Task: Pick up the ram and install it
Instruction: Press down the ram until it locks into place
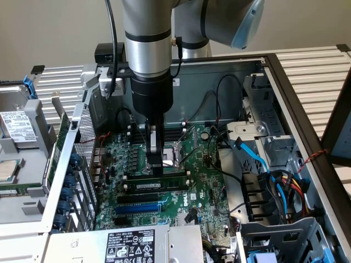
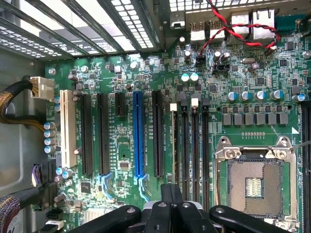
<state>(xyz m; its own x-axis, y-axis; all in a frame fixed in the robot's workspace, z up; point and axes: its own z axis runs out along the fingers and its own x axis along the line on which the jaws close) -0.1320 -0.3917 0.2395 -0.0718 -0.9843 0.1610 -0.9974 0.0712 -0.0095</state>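
gripper (image 1: 157,164) fingers pressed together, tips on ram (image 1: 159,186) | ram lies along its motherboard (image 1: 192,186) slot, beside CPU socket (image 2: 252,179) | judgement: press straight down, evenly, until latches seat

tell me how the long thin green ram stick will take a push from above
The long thin green ram stick stands on edge, so it likely stays stiff under a straight push but could tilt if the gripper presses off-centre. Being so thin, it is probably light and fragile.
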